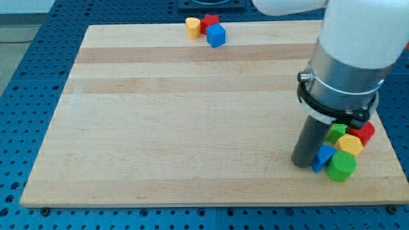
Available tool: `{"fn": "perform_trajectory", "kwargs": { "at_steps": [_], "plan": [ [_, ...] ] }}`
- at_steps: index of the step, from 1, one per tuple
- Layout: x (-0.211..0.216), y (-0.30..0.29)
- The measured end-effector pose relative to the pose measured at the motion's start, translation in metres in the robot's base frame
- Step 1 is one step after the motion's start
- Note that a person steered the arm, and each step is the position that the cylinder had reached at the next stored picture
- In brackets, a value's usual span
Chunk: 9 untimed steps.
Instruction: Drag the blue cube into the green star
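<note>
Nearest, at the bench's (192,128) lower right, my tip (301,165) touches a blue block (321,156) clustered with a green cylinder (341,166), yellow block (350,144), red block (364,131) and the green star (336,133). I have no fingers. Far away at the view's top, the blue cube (216,35) sits beside a red block (209,23) and a yellow block (192,28).

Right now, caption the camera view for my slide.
My tip sits left of the lower-right cluster holding the green star; the blue cube waits at the top edge.

Arm at view's right, upright dark rod, my tip (302,164) on board
</note>
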<state>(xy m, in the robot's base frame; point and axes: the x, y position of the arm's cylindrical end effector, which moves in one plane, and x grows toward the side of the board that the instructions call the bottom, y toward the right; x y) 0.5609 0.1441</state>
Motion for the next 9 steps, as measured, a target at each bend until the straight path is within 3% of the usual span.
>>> {"fn": "perform_trajectory", "kwargs": {
  "at_steps": [2, 3, 7, 9],
  "plan": [
    [-0.011, -0.003],
    [-0.067, -0.026],
    [-0.340, -0.025],
    [-0.369, -0.033]
  ]
}}
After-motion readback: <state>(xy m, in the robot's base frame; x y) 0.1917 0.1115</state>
